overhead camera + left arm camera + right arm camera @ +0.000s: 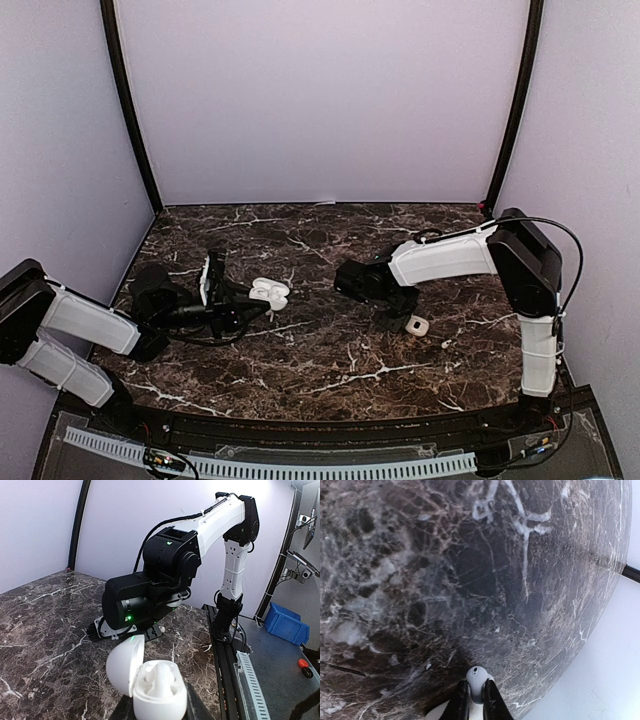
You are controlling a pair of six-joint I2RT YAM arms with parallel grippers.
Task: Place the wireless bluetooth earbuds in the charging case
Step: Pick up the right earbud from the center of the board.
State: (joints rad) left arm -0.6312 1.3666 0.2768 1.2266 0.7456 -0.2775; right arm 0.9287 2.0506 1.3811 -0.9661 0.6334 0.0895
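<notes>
**Hazards**

1. Grip loss. I am judging the hold on the earbud (476,676) to be the weak point. The right tool (476,701) is pinching it at the very fingertips, with the rounded end sticking out past them. The bud could be squeezing out sideways or turning between the fingers as I am lifting.
2. Misalignment. The charging case (159,692) is standing open with its lid (125,666) swung aside and a moulded seat facing up. A bud that is turning in the grip would be meeting that seat at the wrong angle, then catching on the rim or dropping to the tabletop (330,370).
3. Arm contact. The right arm is filling part of the left wrist view. A careless carry across could be knocking the lid or pushing the case out of its hold.

**Tool state**

- Right tool: I am seeing the fingers drawn nearly together with the earbud clamped between them, low over the tabletop to the right of centre. I cannot tell whether the bud is clear of the surface.
- Left tool (248,300): it is closed narrowly on the base of the charging case and presenting it open, left of centre and apart from the right tool.
</notes>
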